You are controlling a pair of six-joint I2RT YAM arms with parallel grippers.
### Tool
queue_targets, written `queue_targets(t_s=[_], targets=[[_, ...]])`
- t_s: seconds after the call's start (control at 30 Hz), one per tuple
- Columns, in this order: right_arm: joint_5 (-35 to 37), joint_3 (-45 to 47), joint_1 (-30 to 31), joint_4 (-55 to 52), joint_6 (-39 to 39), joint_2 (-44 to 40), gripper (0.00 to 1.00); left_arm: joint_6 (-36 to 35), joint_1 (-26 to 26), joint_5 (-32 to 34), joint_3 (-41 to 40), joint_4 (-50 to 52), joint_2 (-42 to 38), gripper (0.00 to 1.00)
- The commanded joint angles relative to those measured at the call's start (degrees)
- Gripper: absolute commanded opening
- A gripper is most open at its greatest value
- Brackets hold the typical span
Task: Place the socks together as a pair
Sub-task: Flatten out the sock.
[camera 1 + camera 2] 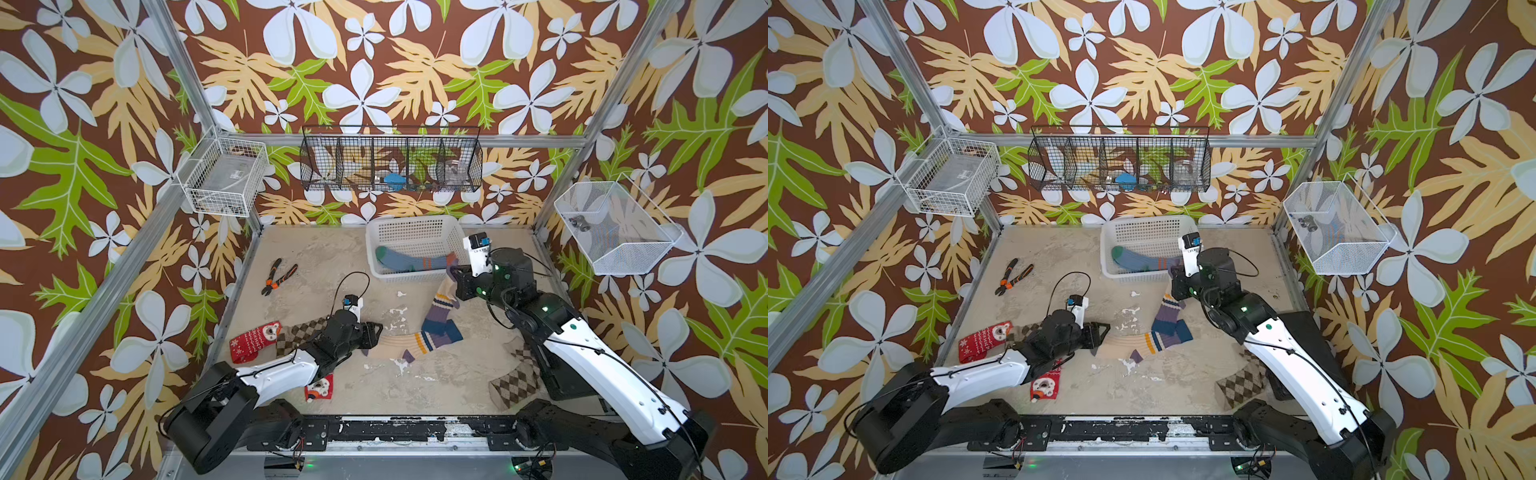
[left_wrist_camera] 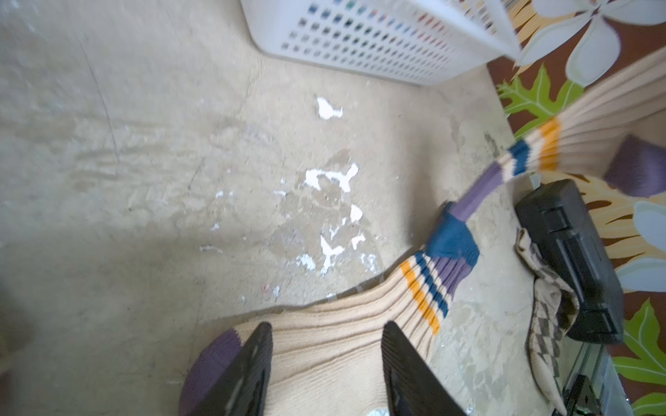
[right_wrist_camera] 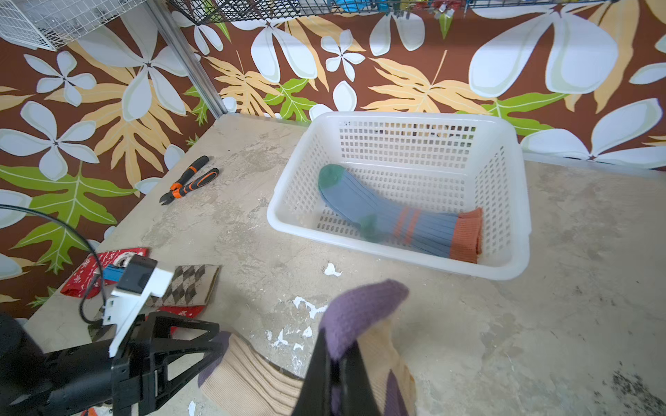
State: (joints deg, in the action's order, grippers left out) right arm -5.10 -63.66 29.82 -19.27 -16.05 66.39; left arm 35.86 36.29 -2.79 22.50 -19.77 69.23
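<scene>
Left arm lay low, stretched across the desk point(image 1: 316, 257), forearm nearly level, wrist aimed at the middle. Left gripper point(image 2: 327, 326) stood roughly half open, black fingers set apart over the foot of the lying cream sock point(image 1: 395, 347), with its purple toe showing outside one finger. No pinch seen.

Right arm stood higher, bent at the elbow, wrist tipped down by the near corner of the white basket point(image 1: 415, 220). Right gripper point(image 3: 338, 354) was clamped tight on the purple toe of the lifted cream sock point(image 1: 440, 307). This sock hung slack from it, with its blue cuff end resting on the desk against the lying sock's cuff.

Both cream socks: ribbed knit, orange and dark blue stripes, purple bands.

Basket: rigid plastic, perforated walls, rounded rim. Inside lay the blue sock point(image 3: 389, 216), ribbed, with green toe and heel, orange stripes and cuff.

Desk surface: mottled beige, rough, flecked with white chips.

A red snowflake sock point(image 1: 253, 340) touched a brown argyle sock point(image 1: 297, 336) beside the left arm. A second red sock point(image 1: 320, 386) lay partly under that arm. A second argyle sock point(image 1: 515, 382) lay crumpled by the right arm's base.

Pliers point(image 1: 278, 276) with orange-and-black grips lay apart, left of the basket.
</scene>
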Motion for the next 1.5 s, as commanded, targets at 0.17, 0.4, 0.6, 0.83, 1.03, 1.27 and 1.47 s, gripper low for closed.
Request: queue_targets(t_s=[0.17,0.4,0.6,0.83,1.03,1.27,1.47], targets=[[-3.94,-1.19,4.42,5.32,0.29,6.40,0.00,-2.30,-1.44,6.83,0.69,8.30,-12.17,0.50],[-6.66,0.73,-8.26,3.95,2.24,1.42,0.00,-2.57,-2.34,6.78,0.50,9.84,-13.62,0.49],[-7.39,-1.94,-11.81,0.68,3.75,-2.32,0.00,-2.52,-2.28,6.01,1.70,9.84,-12.66,0.49],[-18.91,-1.02,-8.83,4.00,0.23,1.28,0.00,-2.53,-2.63,6.58,2.94,9.66,-11.71,0.49],[-26.76,2.49,3.94,16.50,-3.53,15.30,0.00,-3.18,-4.28,7.05,2.90,10.51,-12.13,0.49],[-31.22,-2.93,11.70,24.11,-6.16,33.67,0.19,-4.77,-8.74,6.91,2.57,11.67,-12.91,0.49],[-31.62,-1.42,11.98,25.16,-6.84,33.21,0.51,-4.15,-11.15,5.84,1.84,8.44,-9.91,0.49]])
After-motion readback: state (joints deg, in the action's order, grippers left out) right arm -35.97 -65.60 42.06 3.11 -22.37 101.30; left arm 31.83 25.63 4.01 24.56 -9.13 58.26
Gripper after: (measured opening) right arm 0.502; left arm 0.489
